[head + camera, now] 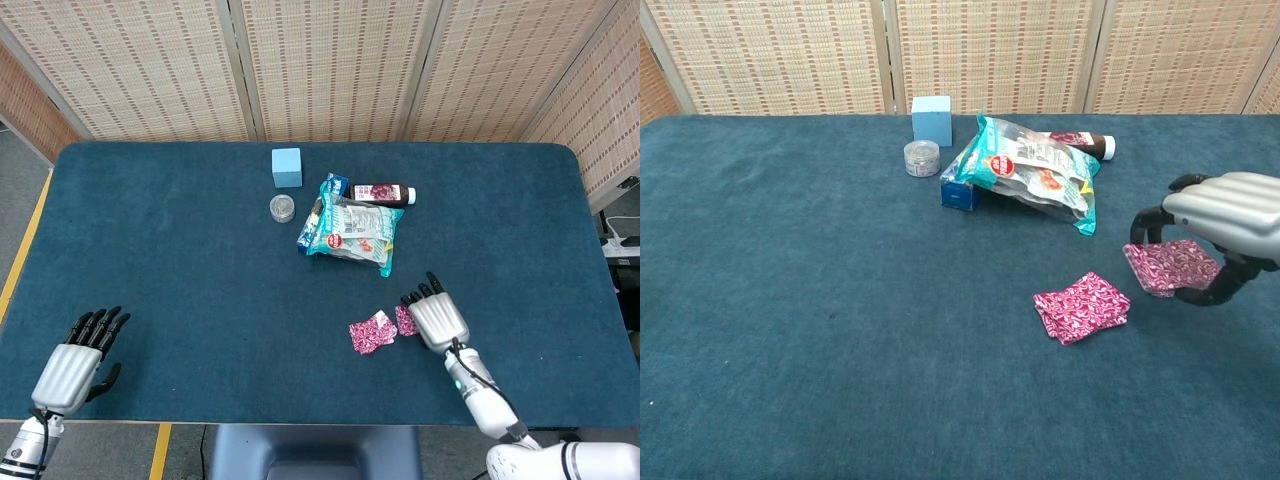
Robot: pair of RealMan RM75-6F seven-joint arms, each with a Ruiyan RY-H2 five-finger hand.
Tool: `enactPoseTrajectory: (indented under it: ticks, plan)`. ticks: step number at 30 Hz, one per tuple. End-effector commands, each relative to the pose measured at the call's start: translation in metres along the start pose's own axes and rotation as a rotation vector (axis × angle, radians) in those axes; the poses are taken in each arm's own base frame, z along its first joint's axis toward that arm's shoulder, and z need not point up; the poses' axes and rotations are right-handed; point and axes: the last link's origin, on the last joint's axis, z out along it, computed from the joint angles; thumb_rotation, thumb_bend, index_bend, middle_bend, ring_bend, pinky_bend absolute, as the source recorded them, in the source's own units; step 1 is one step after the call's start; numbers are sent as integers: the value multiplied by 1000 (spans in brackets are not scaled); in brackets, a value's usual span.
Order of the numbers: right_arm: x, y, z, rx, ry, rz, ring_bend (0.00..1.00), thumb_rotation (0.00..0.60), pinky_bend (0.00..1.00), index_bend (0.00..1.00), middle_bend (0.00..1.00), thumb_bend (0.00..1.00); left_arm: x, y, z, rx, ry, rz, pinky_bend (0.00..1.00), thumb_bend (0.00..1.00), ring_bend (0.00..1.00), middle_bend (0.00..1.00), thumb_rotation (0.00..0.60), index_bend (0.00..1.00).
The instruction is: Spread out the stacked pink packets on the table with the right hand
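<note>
Right hand (1225, 225) sits at the right side of the table (180, 260), palm down, and holds one pink packet (1168, 265) beneath it. In the chest view the packet is pinched between the thumb underneath and the fingers (1150, 222) curled over its far edge; most of its patterned face shows below my palm. From the head view only a sliver of that packet (404, 320) shows at the left edge of my hand (436, 318).

Remaining pink packets (1081, 306) lie flat on the cloth just to the left of the held one, apart from it with a narrow strip of blue between, untouched by my hand.

Left hand (78, 362) rests at the near left corner of the table, fingers extended and slightly apart, holding nothing.

Farther back, near centre: teal snack bag (350, 232), dark bottle (381, 194), small round jar (282, 208), light blue cube (287, 167).
</note>
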Motion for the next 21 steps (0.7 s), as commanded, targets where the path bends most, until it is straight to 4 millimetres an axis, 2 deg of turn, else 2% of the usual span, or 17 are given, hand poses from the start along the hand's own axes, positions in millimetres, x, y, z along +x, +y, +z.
enactPoseTrajectory:
  ticks: [1, 7, 11, 13, 14, 16, 18, 19, 21]
  plan:
    - [-9, -5, -27, 68, -22, -22, 187, 600, 0, 687, 448, 243, 0, 0, -1, -2, 0, 1, 91, 444, 0, 0, 600, 0]
    - [-33, -13, -51, 143, -54, -74, 187, 600, 0, 683, 448, 242, 1, 0, -2, -3, 8, -2, 91, 444, 0, 0, 600, 0]
    - [-47, -15, -52, 156, -57, -120, 187, 600, 0, 678, 449, 241, 2, 0, -2, -9, 10, -5, 91, 444, 0, 0, 600, 0]
    - [-49, -16, -51, 159, -51, -126, 185, 600, 0, 634, 448, 241, 3, 1, -2, -17, 21, -6, 91, 446, 0, 0, 600, 0]
    - [-51, -16, -51, 166, -56, -131, 177, 600, 0, 596, 442, 241, 4, 0, -2, -20, 29, -7, 90, 446, 0, 0, 600, 0]
    - [-53, -13, -52, 169, -87, -155, 111, 600, 0, 393, 352, 241, 4, -1, -2, -19, 33, -10, 90, 446, 0, 0, 600, 0]
    - [-54, -11, -51, 172, -119, -181, 20, 600, 0, 107, 172, 241, 4, -1, -2, -16, 32, -11, 91, 447, 0, 0, 600, 0]
    - [-54, -11, -51, 172, -125, -189, 3, 600, 0, 35, 120, 241, 4, -2, -2, -14, 31, -12, 91, 447, 0, 0, 600, 0]
    - [-53, -11, -51, 170, -125, -193, 0, 600, 0, 0, 63, 241, 4, -2, -2, -11, 30, -14, 91, 446, 0, 0, 600, 0]
